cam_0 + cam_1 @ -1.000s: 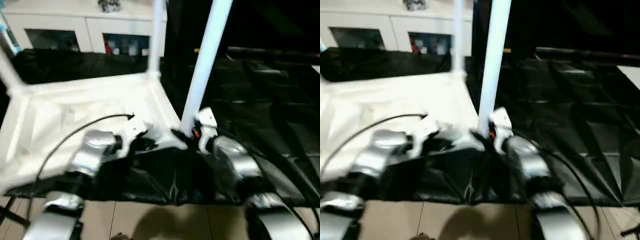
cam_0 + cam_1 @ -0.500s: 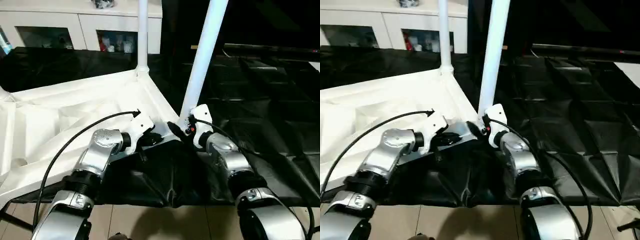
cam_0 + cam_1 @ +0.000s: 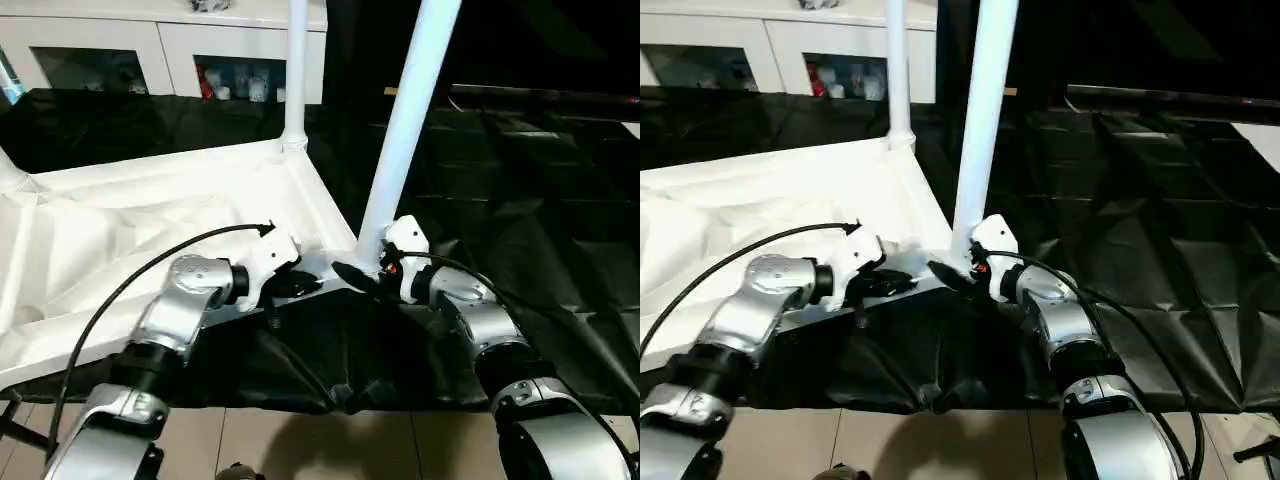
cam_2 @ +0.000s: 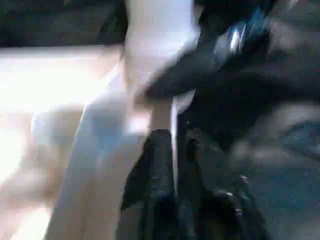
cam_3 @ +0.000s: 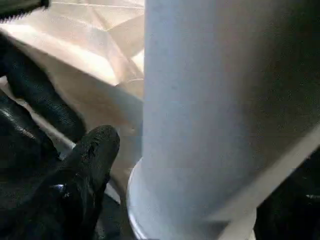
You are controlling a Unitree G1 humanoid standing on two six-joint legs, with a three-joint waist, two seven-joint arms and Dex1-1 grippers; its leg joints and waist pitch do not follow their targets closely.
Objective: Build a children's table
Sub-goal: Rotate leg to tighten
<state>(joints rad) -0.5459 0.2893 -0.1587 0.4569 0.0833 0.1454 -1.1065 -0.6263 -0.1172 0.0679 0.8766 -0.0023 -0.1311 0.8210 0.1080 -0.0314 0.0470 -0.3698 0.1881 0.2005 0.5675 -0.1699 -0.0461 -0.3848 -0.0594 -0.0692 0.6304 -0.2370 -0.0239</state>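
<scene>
The upturned tabletop (image 3: 150, 220) lies on black sheeting (image 3: 540, 200). At its near corner my right gripper (image 3: 362, 274) pinches the base of a standing leg (image 3: 405, 130); my left gripper (image 3: 300, 285) clamps the rim.

Upright legs (image 3: 408, 120) stand at the tabletop's (image 3: 120, 230) corners; its middle seems open.

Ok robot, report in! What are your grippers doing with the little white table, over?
Left gripper pinching tabletop rim. Right gripper at near leg base, beside its corner socket. Far leg already standing. Nothing blocking.
</scene>
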